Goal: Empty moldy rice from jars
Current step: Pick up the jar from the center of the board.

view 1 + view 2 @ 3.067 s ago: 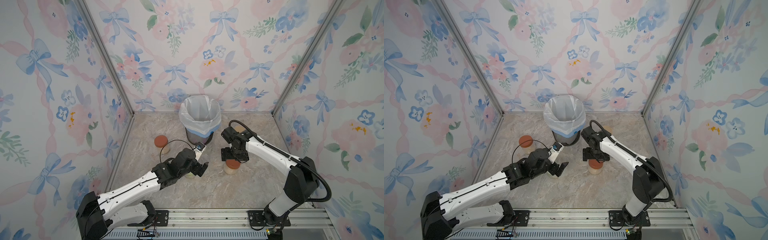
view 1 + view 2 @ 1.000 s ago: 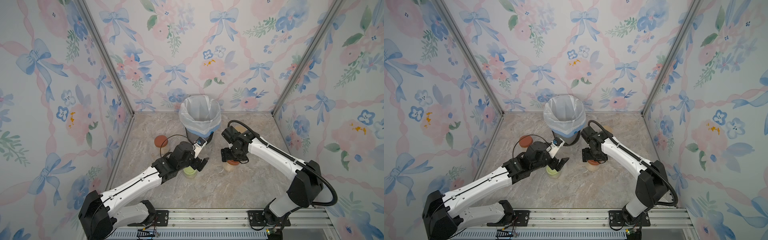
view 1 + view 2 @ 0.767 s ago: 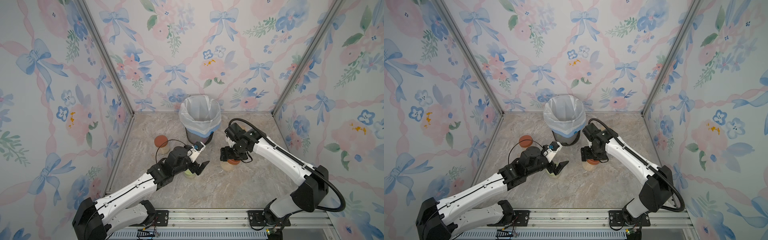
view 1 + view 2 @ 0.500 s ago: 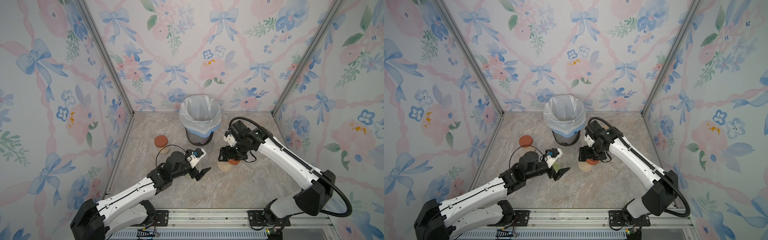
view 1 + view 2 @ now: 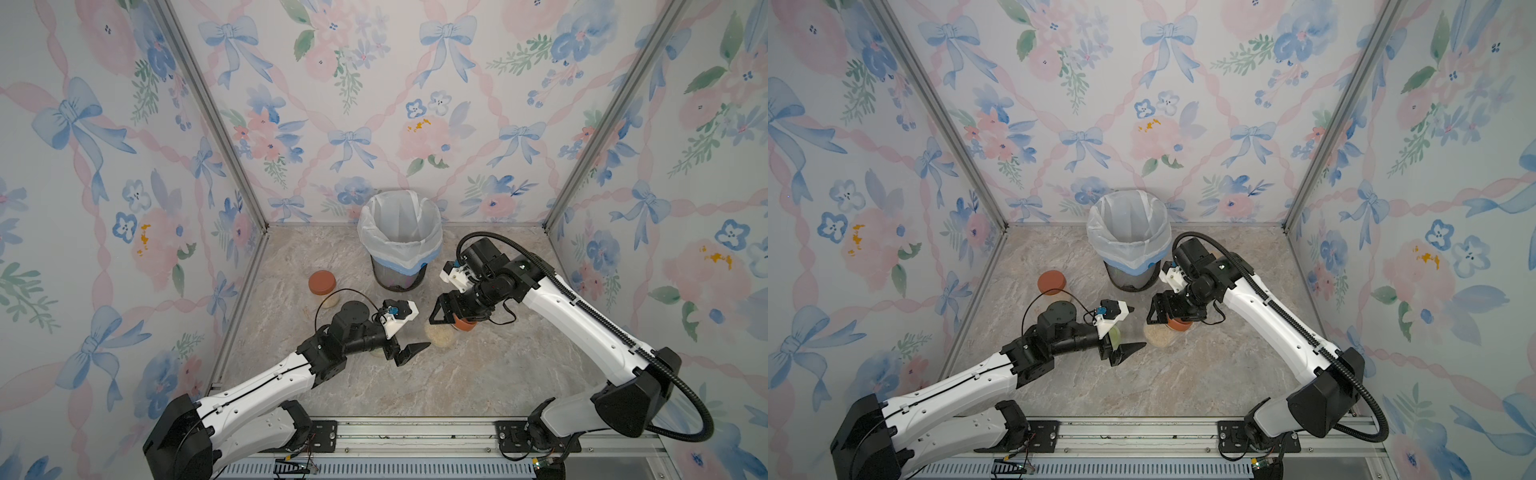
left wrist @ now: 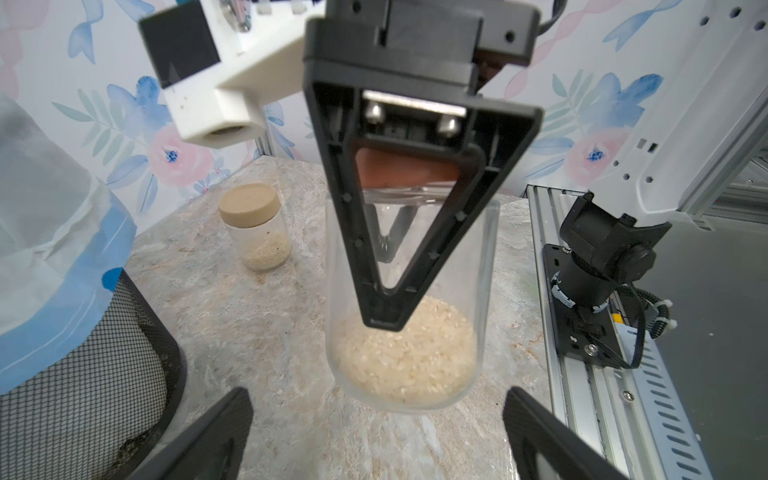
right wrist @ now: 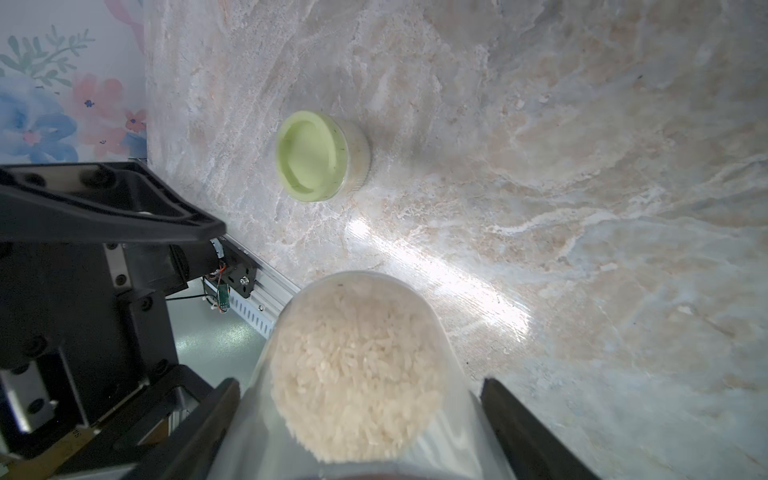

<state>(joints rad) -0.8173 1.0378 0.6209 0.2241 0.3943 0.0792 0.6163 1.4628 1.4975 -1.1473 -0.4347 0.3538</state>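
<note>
My right gripper [image 5: 453, 309] [image 7: 360, 386] is shut on a clear jar [image 5: 440, 334] [image 6: 409, 332] with a rust-red lid [image 5: 464, 323]. It holds the jar off the floor and tilted, base toward my left arm. Moldy rice [image 7: 353, 374] [image 6: 407, 357] lies against the base. My left gripper [image 5: 1133, 328] [image 6: 378, 399] is open and faces that base, a little short of it, with nothing between its fingers. A green-lidded jar [image 7: 320, 162] [image 5: 1115, 334] stands just behind the left gripper. A second rust-lidded jar [image 5: 322, 284] stands at the left, and a beige-lidded jar [image 6: 255, 226] stands beyond the held one.
The dark mesh bin with a white liner [image 5: 399, 237] [image 6: 62, 332] stands at the back middle, close to the right wrist. Floral walls close three sides. A metal rail [image 5: 415, 432] with both arm bases runs along the front.
The right gripper has lifted its rust-lidded jar off the floor and tipped it toward the left arm. The left gripper has swung away from the green-lidded jar to face the held jar's base.
</note>
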